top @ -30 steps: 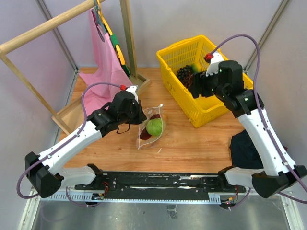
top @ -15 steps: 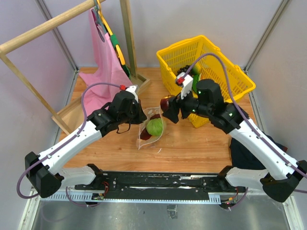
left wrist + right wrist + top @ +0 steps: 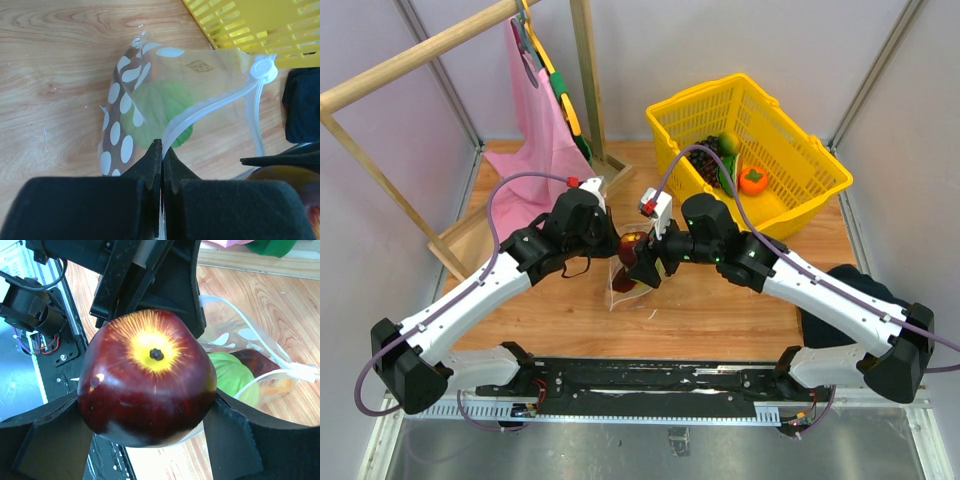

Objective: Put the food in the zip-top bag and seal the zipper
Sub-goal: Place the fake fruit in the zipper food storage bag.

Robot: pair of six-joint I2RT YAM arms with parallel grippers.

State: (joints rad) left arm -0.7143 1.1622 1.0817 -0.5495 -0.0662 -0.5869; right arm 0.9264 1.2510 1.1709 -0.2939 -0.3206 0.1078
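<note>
The clear, white-dotted zip-top bag (image 3: 623,283) lies on the wooden table; it also shows in the left wrist view (image 3: 150,90). A green melon-like ball (image 3: 165,107) sits inside it, with a dark piece (image 3: 260,360) and an orange slice (image 3: 277,386). My left gripper (image 3: 610,243) is shut on the whitish zipper strip (image 3: 210,107) and holds the mouth open. My right gripper (image 3: 640,262) is open wide around a dark maroon apple-like ball (image 3: 147,385), held just above the bag's mouth beside the left gripper.
A yellow plastic basket (image 3: 800,128) stands at the back right with dark grapes (image 3: 705,152), an orange fruit (image 3: 752,180) and a yellow-green fruit (image 3: 728,142). A pink cloth (image 3: 535,110) hangs on a wooden rack at the back left. A black cloth (image 3: 835,300) lies at the right.
My right arm has swung left from the basket, carrying the maroon ball down to the bag's mouth. The left gripper has kept its hold on the zipper strip.
</note>
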